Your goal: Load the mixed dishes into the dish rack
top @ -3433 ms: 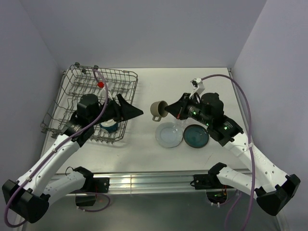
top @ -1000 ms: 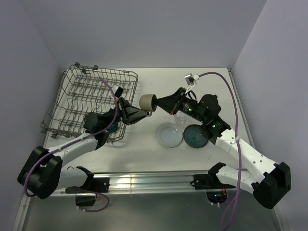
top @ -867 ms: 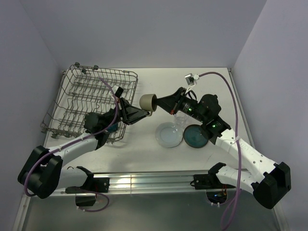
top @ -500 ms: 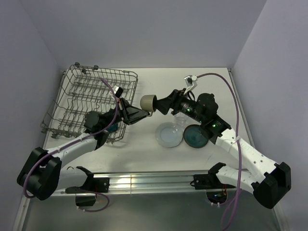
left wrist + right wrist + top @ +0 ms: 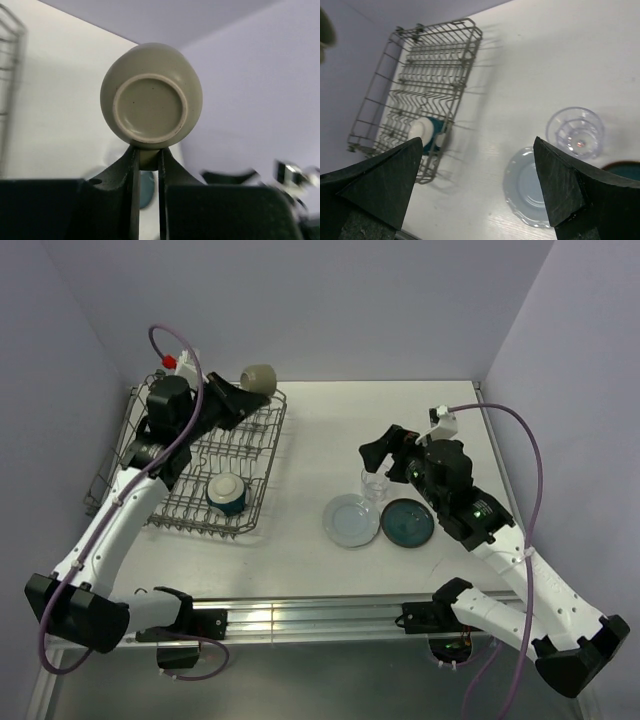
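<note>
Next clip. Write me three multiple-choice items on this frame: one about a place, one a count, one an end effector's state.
1. Where is the bowl?
A. in the dish rack
B. on the table
C. held in the air

2. How many dishes sit on the table, outside the dish rack?
A. one
B. three
C. five

3. The left end effector is:
A. open and empty
B. shut on the mug
C. shut on a plate

Answers:
1 A: the bowl lies among the tines at the rack's near end.
2 B: only the tumbler, pale blue plate and dark teal plate.
3 B: its fingers clamp the mug's handle.
</note>
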`<action>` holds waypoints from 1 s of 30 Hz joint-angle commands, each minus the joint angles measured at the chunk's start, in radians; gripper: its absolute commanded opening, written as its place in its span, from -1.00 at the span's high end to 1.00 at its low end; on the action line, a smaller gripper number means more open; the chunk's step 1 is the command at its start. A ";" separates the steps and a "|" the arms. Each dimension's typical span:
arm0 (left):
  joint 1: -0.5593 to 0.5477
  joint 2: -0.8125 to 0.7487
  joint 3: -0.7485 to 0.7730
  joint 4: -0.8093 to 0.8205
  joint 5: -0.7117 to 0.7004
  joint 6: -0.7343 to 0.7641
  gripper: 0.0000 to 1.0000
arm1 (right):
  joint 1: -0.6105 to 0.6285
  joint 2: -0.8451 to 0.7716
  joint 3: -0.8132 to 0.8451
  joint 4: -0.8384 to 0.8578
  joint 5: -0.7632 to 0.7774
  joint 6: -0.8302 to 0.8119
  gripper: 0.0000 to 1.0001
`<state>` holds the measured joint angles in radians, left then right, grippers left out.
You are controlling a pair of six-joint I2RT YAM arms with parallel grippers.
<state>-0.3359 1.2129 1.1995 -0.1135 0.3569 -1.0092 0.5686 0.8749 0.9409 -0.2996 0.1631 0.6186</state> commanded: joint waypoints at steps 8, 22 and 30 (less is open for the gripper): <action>0.005 0.278 0.328 -0.496 -0.639 0.383 1.00 | -0.006 -0.094 -0.036 -0.161 0.130 -0.068 -0.97; 0.005 0.691 0.466 -0.449 -0.731 0.420 1.00 | -0.006 -0.123 -0.083 -0.193 0.135 -0.074 -0.97; 0.005 0.846 0.558 -0.486 -0.731 0.432 1.00 | -0.006 -0.128 -0.108 -0.190 0.131 -0.072 -0.97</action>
<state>-0.3305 2.0476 1.7008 -0.6106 -0.3439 -0.5953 0.5686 0.7620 0.8425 -0.5018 0.2703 0.5556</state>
